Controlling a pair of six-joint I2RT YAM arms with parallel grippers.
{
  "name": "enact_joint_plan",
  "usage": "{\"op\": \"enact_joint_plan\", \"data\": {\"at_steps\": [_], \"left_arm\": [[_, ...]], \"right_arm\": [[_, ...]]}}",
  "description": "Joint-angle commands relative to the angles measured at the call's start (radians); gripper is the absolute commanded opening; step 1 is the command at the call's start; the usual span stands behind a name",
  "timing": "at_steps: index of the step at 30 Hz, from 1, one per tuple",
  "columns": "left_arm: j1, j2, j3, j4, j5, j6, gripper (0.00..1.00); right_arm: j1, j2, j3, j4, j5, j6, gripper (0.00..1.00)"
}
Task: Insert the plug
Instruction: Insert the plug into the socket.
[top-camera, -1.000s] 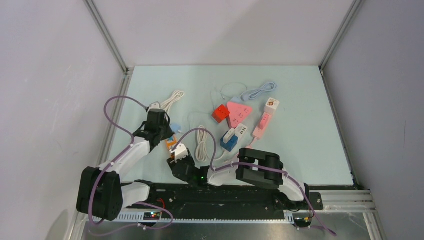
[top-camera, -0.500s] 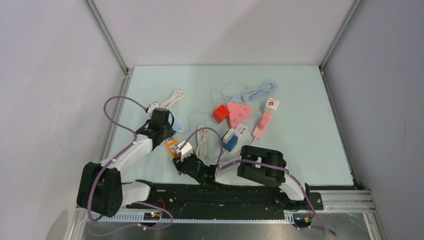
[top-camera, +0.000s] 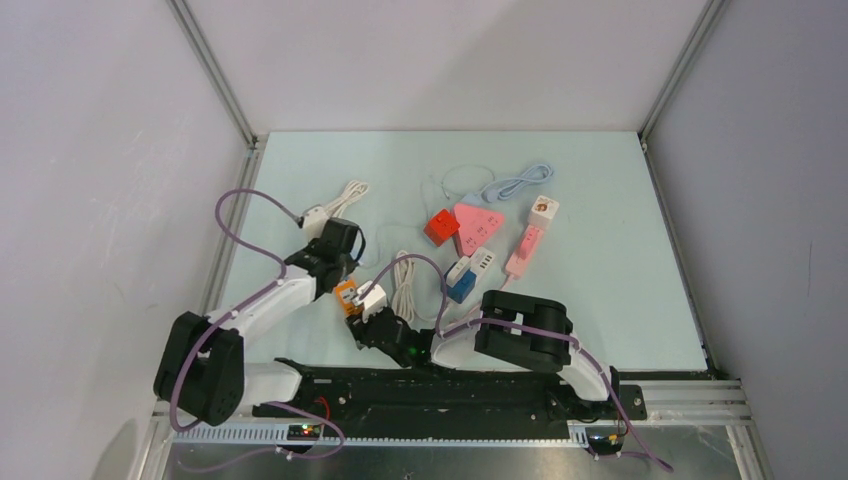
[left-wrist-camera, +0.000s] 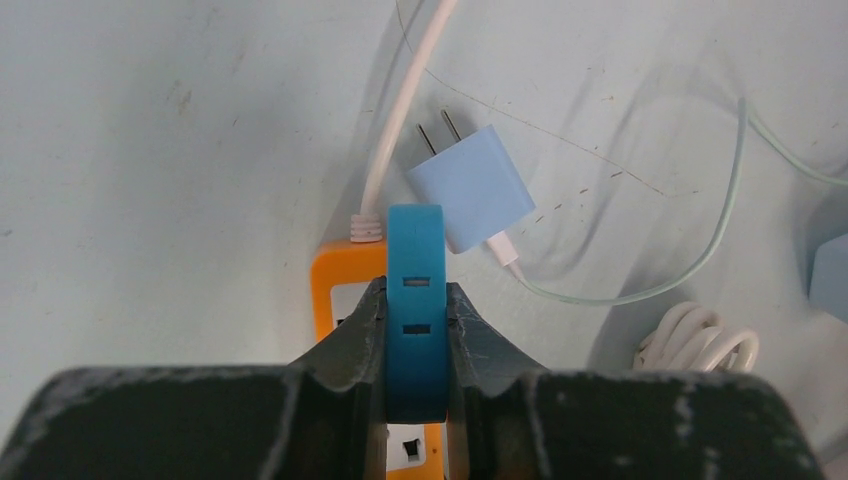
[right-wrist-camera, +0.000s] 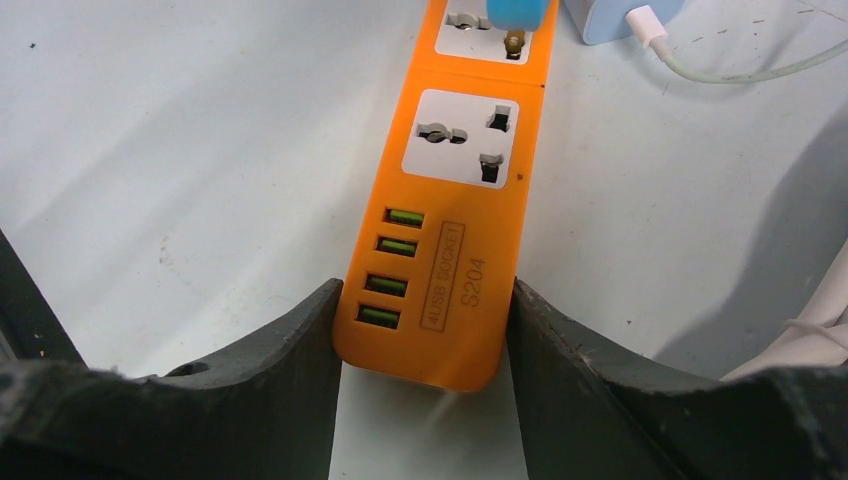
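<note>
Gripping one blue plug (left-wrist-camera: 414, 240): left hand (left-wrist-camera: 415, 300) | clamping one orange strip (right-wrist-camera: 470, 150): right hand (right-wrist-camera: 422, 300)

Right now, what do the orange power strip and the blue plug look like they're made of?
The orange power strip: probably moulded plastic, smooth with a soft sheen; printed lettering and white socket faces set in. The blue plug: likely matte plastic, uniform colour with moulded slots.
</note>
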Motion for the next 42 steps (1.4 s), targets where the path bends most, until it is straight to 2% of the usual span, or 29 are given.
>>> {"op": "enact_joint_plan", "data": {"at_steps": [1, 4, 13, 21, 30, 36, 42], "left_arm": [[-0.090, 0.033, -0.045, -0.133, 0.037, -0.111, 0.00], [-0.133, 0.043, -0.056, -0.142, 0.004, -0.154, 0.00], [-0.168, 0.055, -0.119, -0.142, -0.054, -0.180, 0.00], [-0.169, 0.073, -0.139, -0.131, -0.033, -0.198, 0.00], [-0.213, 0.176, -0.158, -0.121, -0.011, -0.253, 0.00], [-0.221, 0.118, -0.205, -0.096, -0.010, -0.293, 0.00], [-0.220, 0.078, -0.257, -0.074, 0.022, -0.330, 0.00]], "right_arm": [[-0.001, 0.044, -0.024, -0.117, -0.110, -0.009, 0.53], [-0.001, 0.043, -0.023, -0.116, -0.102, -0.008, 0.53], [0.004, 0.048, -0.025, -0.117, -0.086, -0.004, 0.53], [0.004, 0.047, -0.023, -0.119, -0.071, 0.003, 0.54], [0.021, 0.034, -0.025, -0.126, -0.044, -0.005, 0.55], [0.036, 0.027, -0.033, -0.125, 0.020, -0.031, 0.54], [0.007, 0.006, -0.114, -0.030, 0.006, -0.157, 0.55]]}}
